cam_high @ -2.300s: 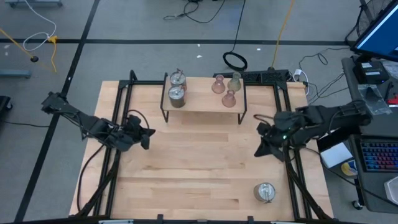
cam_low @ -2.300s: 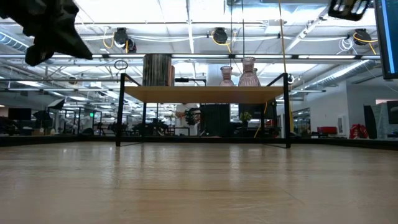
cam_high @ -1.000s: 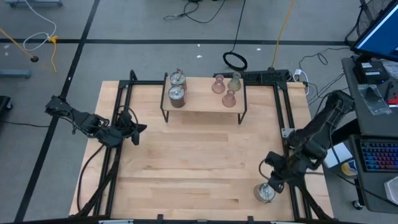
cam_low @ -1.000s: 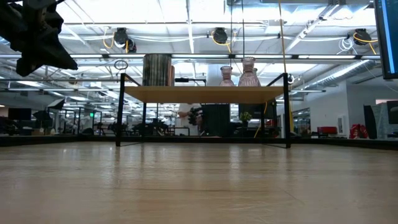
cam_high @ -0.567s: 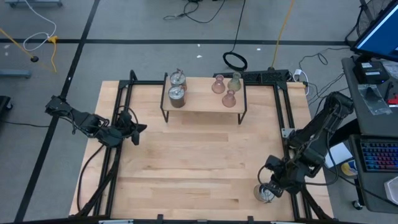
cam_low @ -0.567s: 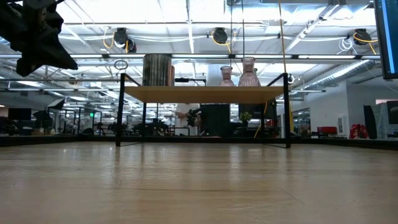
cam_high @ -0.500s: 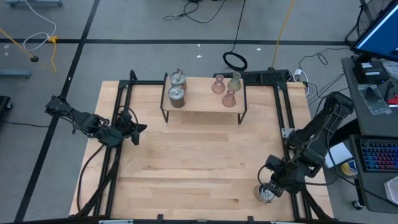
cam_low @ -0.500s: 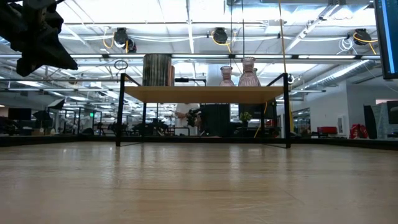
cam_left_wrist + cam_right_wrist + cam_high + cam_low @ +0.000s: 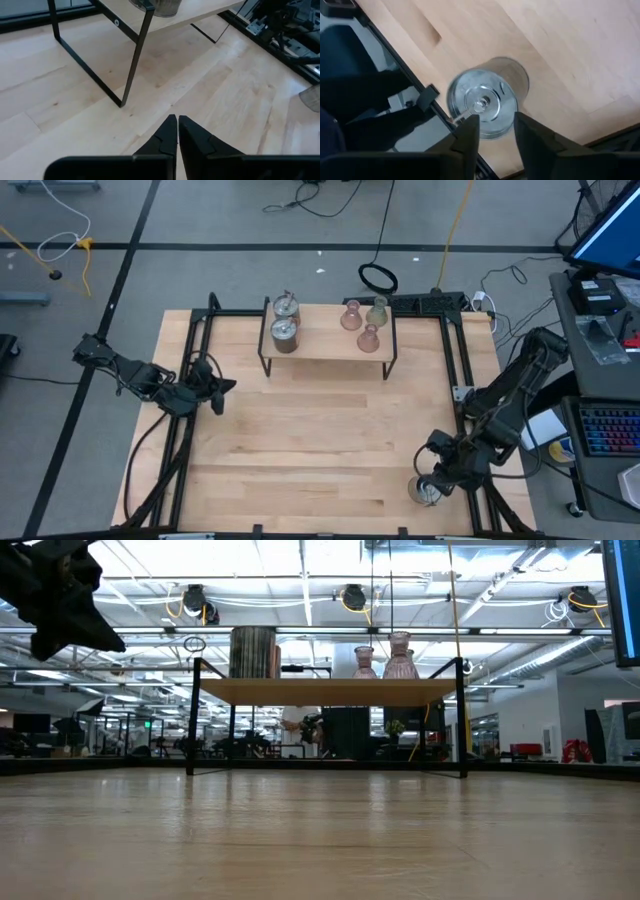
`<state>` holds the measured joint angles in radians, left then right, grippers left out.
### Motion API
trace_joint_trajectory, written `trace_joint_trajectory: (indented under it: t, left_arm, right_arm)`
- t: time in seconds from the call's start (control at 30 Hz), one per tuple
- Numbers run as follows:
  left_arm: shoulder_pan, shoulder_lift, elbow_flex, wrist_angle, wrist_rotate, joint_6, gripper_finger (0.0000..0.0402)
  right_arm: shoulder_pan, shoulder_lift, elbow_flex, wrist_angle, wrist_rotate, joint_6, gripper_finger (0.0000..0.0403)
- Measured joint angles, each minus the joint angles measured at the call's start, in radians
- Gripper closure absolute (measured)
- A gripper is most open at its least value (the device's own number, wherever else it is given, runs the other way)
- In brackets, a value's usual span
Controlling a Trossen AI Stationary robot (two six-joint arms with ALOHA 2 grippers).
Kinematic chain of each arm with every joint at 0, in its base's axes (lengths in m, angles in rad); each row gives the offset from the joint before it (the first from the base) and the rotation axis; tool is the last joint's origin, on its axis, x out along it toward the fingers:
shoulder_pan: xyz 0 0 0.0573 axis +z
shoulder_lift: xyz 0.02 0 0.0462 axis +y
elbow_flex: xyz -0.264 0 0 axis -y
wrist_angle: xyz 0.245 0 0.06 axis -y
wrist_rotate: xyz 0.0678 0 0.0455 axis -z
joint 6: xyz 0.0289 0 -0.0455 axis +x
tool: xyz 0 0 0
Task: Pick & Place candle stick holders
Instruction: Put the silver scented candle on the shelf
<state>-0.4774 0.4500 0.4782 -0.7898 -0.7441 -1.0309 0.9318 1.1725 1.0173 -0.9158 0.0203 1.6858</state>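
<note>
A round silver metal holder (image 9: 426, 490) stands upright on the table near its near right corner; it also shows in the right wrist view (image 9: 487, 102). My right gripper (image 9: 437, 480) hangs partly open just above it, fingers over the edge of its lid. Two more metal holders (image 9: 285, 333) and three glassy holders (image 9: 368, 337) stand on a small wooden shelf (image 9: 325, 352) at the far middle. My left gripper (image 9: 215, 392) waits shut and empty over the table's left side, above the wood (image 9: 176, 122).
The shelf stands on thin black legs (image 9: 135, 55). A black frame rail (image 9: 478, 480) runs along the table's right edge close beside the lone metal holder. Bare wood (image 9: 320, 440) lies between the shelf and the near edge. Cables and a keyboard lie off the table's right.
My right gripper has swung from the table's right middle toward the near edge and come down over the lone metal holder, then held still, fingers apart. The holder has not moved. My left gripper drew back a little toward the left edge earlier and now rests.
</note>
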Motion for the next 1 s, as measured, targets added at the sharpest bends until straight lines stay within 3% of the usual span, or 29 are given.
trace_joint_trajectory:
  t: [0.23, 1.0]
  left_arm:
    - [0.0, 0.0, 0.0, 0.0, -0.001, 0.054, 0.0381]
    - [0.0, 0.0, 0.0, 0.001, -0.015, 0.041, 0.038]
  right_arm:
    - [0.0, 0.0, -0.072, 0.082, -0.051, 0.005, 0.026]
    - [0.0, -0.002, -0.218, 0.174, -0.051, 0.038, 0.0268]
